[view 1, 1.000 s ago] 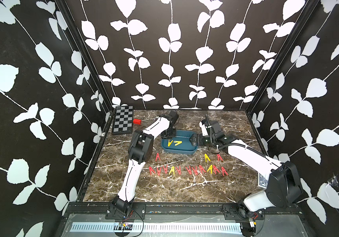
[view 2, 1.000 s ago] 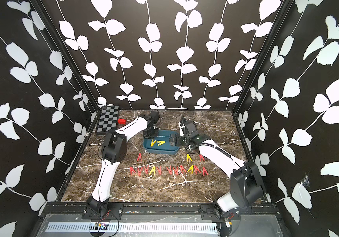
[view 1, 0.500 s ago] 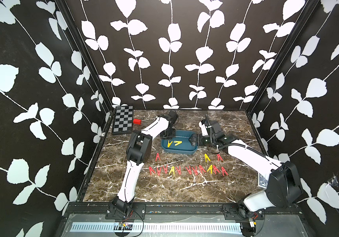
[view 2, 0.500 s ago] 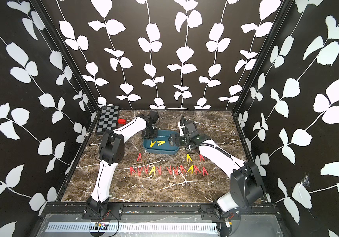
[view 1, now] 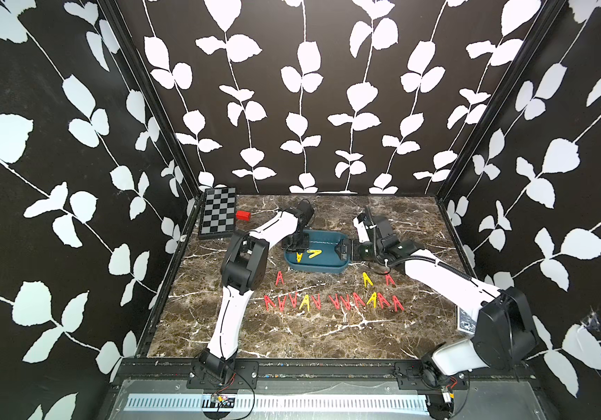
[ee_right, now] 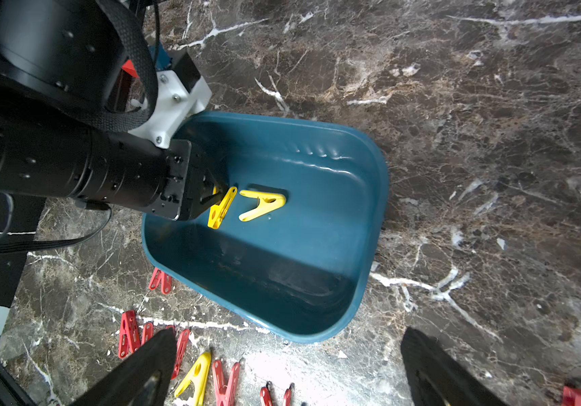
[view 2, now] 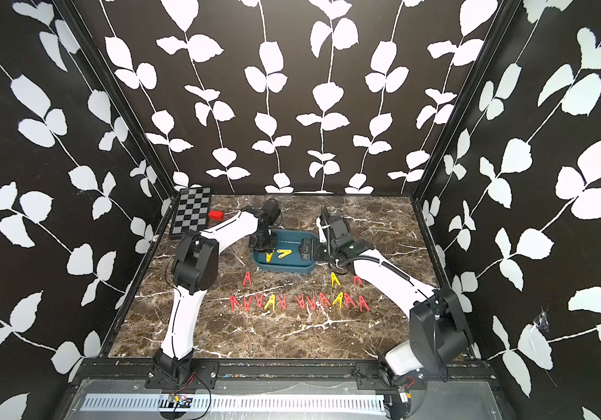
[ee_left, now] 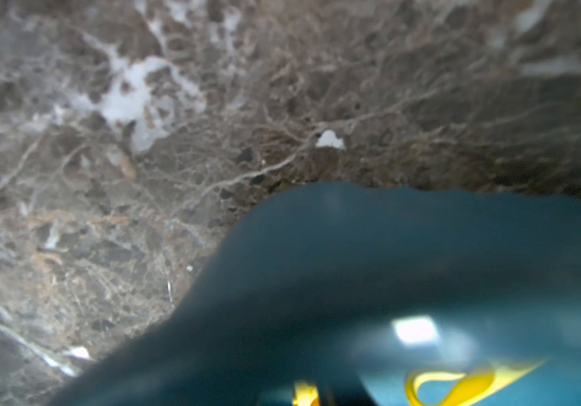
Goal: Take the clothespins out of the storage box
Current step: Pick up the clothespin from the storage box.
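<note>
inside storage box [ee_right: 369,211], left fingers [ee_right: 208,197] touch tilted yellow clothespin [ee_right: 222,209], grip unclear; right fingers [ee_right: 141,365] apart.

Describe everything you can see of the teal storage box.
The storage box is a shallow teal tub of glossy plastic, rectangular with rounded corners and a flared rim. It sits upright on the marble table, towards the back. Two yellow clothespins are inside; the left gripper reaches in at one.
</note>
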{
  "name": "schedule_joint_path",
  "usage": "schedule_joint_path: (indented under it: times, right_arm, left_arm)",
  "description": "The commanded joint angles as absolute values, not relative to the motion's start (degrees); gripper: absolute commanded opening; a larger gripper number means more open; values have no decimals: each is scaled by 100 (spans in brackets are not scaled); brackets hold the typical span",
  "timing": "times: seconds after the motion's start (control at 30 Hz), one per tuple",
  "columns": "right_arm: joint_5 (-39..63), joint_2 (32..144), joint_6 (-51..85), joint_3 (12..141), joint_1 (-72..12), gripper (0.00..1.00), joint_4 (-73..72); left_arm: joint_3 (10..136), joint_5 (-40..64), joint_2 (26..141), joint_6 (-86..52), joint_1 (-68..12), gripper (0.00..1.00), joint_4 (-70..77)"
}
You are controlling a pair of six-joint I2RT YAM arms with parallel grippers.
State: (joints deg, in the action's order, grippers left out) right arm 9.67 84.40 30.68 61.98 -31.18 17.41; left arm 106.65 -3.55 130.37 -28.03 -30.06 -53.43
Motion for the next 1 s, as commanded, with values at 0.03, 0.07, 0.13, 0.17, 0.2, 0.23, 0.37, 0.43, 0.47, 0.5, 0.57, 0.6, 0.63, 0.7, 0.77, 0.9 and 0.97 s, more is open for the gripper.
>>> schedule_joint_path:
  times: [0.03,0.07,0.13,0.17,0.2,0.23,0.37,0.43,0.47,0.5,0.57,0.6,0.63,0.7,0.77,0.9,0.97]
  right_arm:
    - [988,8257,3129,6126,-3100,99,1611]
    - [992,8254,3129,6126,-3107,99,1615]
    - [994,8246,3131,6124,-3103,99,1616]
    - [1000,8243,3138,6106,-3103,99,1623]
    - [1010,8234,3138,6096,-3103,99,1612]
    - [1011,8220,3138,6091,-3107,99,1601]
    - [1063,8200,3148,6046,-3128,99,1564]
    - [1093,8178,3146,6030,-3142,99,1558]
    - [1103,8178,3146,6022,-3159,99,1552]
    - [1124,8167,3146,6013,-3164,99,1547]
    - [1143,8152,3146,6003,-3200,99,1551]
    - [1155,8141,3133,5990,-3219,99,1548]
    - [1166,8128,3138,5980,-3233,99,1550]
    - [1178,8100,3138,5944,-3262,99,1549]
    - [1188,8051,3138,5901,-3288,99,1544]
    - [1217,7967,3138,5806,-3339,99,1524]
    - [1230,7921,3129,5751,-3367,99,1516]
  left_arm:
    - [10576,-402,12784,-2748,-2986,10,-5368]
    - [10611,-404,12788,-2765,-2988,4,-5391]
    - [10689,-417,12751,-2793,-2986,0,-5454]
    - [10725,-430,12724,-2795,-2988,0,-5479]
    - [10755,-452,12673,-2819,-2988,0,-5501]
    - [10775,-479,12607,-2834,-2988,0,-5510]
    - [10803,-520,12290,-2954,-2988,0,-5519]
    - [10807,-498,12116,-3036,-2996,0,-5565]
    - [10802,-498,12036,-3072,-2998,0,-5589]
    - [10762,-500,11940,-3108,-3014,0,-5603]
    - [10696,-497,11759,-3165,-3053,0,-5637]
    - [10636,-511,11661,-3203,-3090,0,-5663]
    - [10553,-510,11560,-3251,-3118,0,-5693]
    - [10312,-501,11333,-3373,-3163,0,-5706]
    - [9966,-485,11057,-3506,-3222,0,-5641]
    - [9133,-465,10436,-3854,-3351,0,-5436]
    - [8726,-464,10163,-4023,-3430,0,-5322]
